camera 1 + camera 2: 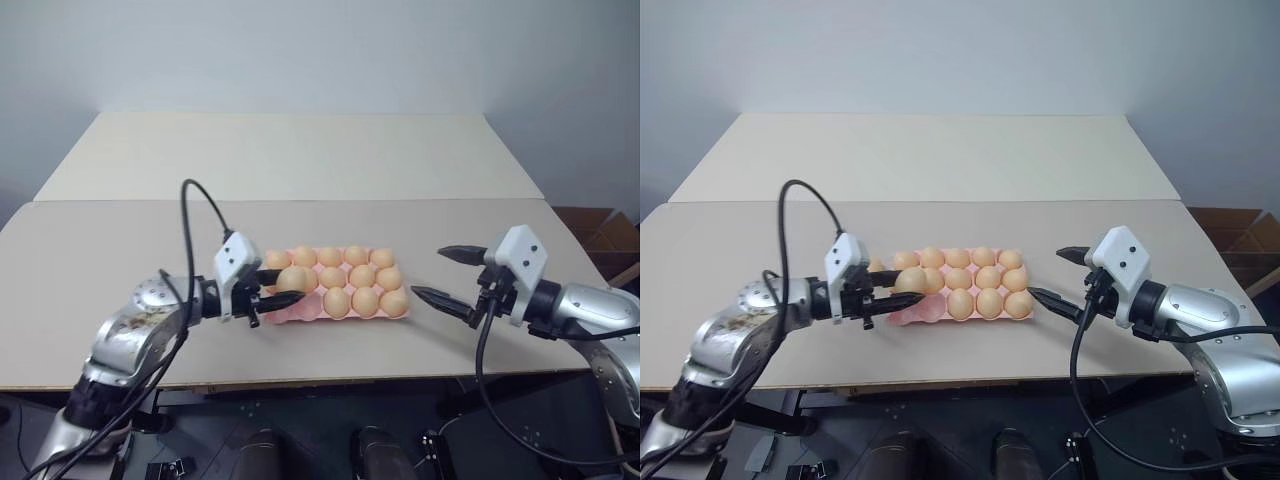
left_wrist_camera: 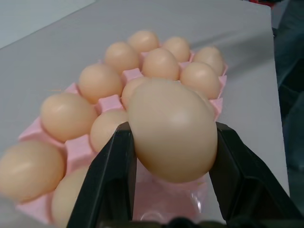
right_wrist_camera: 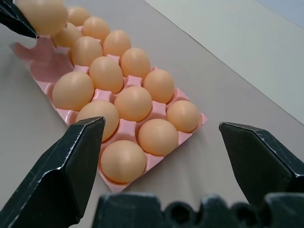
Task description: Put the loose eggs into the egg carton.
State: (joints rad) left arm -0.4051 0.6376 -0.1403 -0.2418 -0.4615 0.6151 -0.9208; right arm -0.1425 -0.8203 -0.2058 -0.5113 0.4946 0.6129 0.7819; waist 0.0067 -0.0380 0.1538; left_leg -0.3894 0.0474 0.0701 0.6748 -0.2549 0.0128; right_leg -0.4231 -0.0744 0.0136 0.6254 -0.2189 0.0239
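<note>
- A pink egg carton [image 1: 300, 312] is seen on the tan table [image 1: 300, 160], a little below the middle of the left eye view.
- Most of its cups are filled with pale orange eggs [image 1: 355, 280], which are set close together in rows.
- One egg [image 2: 173, 128] is pinched between the two black fingers of the left gripper [image 1: 278, 288], so this gripper is closed on the egg.
- The held egg is seen over the left end of the carton, and bare pink cups are seen just under it in the left wrist view.
- The held egg is not touching the carton.
- The right gripper [image 1: 448, 276] is seen at the right of the left eye view, just beside the right end of the carton.
- Its two black fingers [image 3: 66, 166] are spread wide apart, and nothing is held between them.
- The right gripper is pointed toward the carton, and no egg is touched by it.
- A brown cardboard box [image 1: 600, 235] is seen past the right edge of the table.
</note>
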